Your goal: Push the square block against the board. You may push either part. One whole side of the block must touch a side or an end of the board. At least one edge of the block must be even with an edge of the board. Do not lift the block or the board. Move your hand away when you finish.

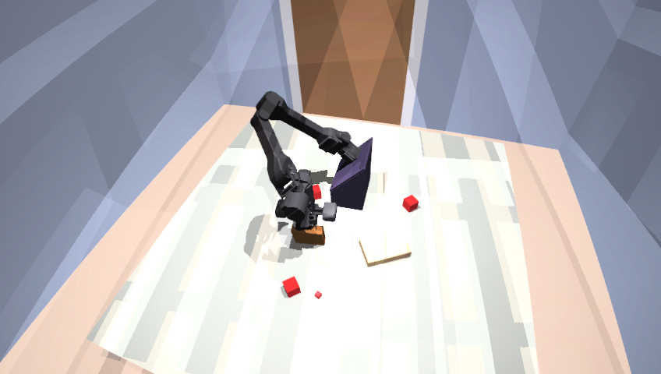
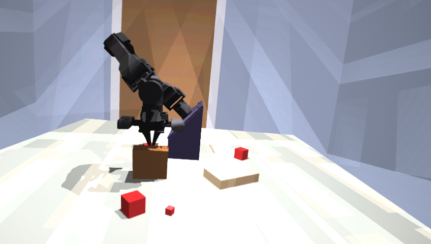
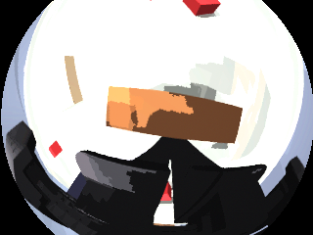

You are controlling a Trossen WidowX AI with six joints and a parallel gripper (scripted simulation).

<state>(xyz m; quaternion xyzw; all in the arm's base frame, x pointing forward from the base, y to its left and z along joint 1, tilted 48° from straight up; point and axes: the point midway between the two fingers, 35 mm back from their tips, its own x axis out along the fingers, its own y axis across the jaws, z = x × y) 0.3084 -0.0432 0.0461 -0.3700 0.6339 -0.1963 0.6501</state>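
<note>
The square block (image 2: 150, 162), brown, stands on the desk (image 1: 464, 296), well apart from the flat pale board (image 2: 231, 177) to its right in the exterior view. The jaws (image 2: 150, 141) are fully closed, hold nothing, and point down just behind the block's top edge. Four red cubes lie scattered on the pale striped desk. Grey-blue walls and a brown door (image 2: 169, 45) stand behind.

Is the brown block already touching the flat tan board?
No, the brown block sits apart from the tan board, with bare table showing between them in the top view.
</note>
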